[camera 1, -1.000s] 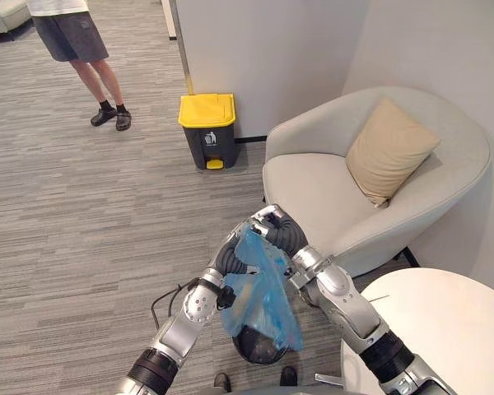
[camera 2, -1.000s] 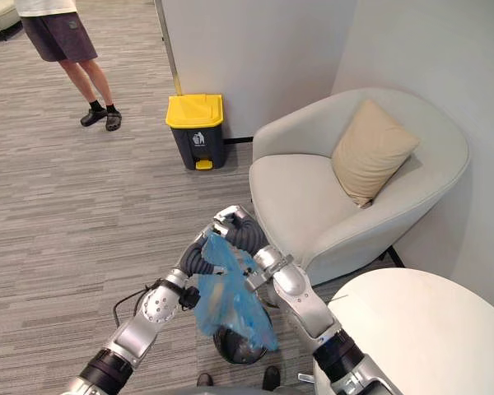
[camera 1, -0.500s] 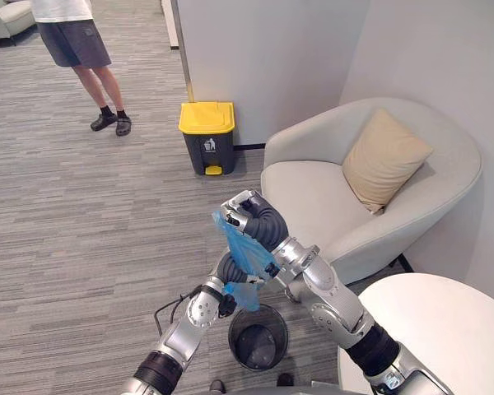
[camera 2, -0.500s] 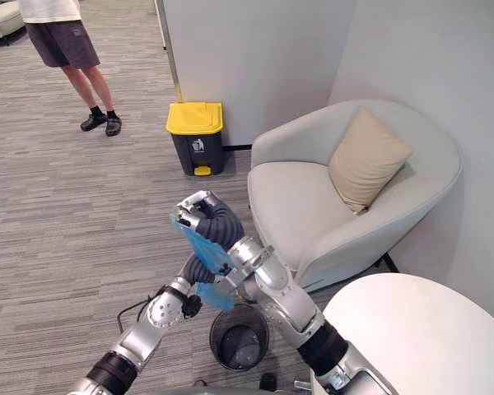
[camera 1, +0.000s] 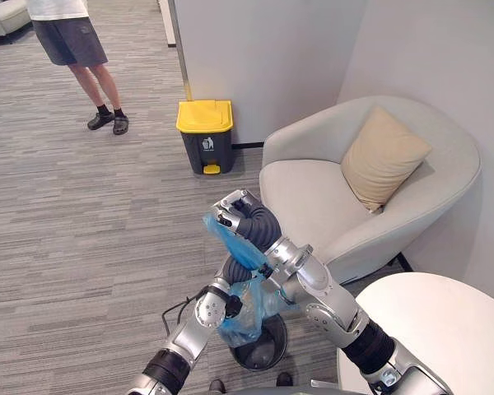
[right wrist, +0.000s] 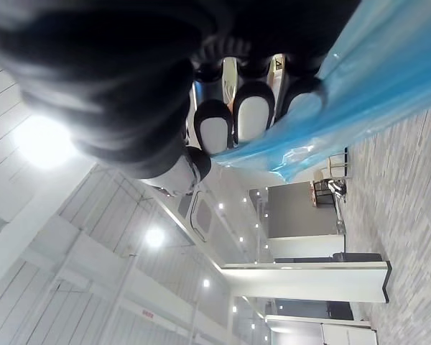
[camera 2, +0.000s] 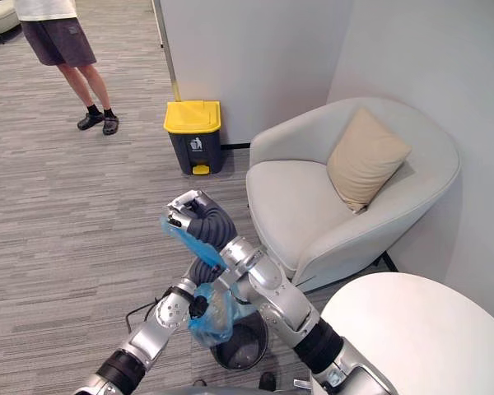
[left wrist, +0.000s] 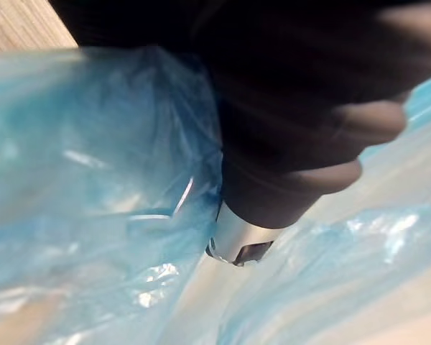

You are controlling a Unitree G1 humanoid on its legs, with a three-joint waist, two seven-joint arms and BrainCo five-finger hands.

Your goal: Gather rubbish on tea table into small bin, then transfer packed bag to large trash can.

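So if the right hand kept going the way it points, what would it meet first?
Probably nothing: right hand, clutching the blue bag, aims up over the yellow-lidded bin; depth unclear.

A pale grey rounded armchair (camera 1: pixel 313 193) sits by the white wall (camera 1: pixel 420 49), a tan square cushion (camera 1: pixel 384 156) propped inside; a person in dark shorts (camera 1: pixel 72 41) stands well apart on grey striped carpet (camera 1: pixel 66 214).

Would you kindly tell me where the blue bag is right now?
In the left eye view, the blue bag hangs low centre from the right hand, just above the small bin.
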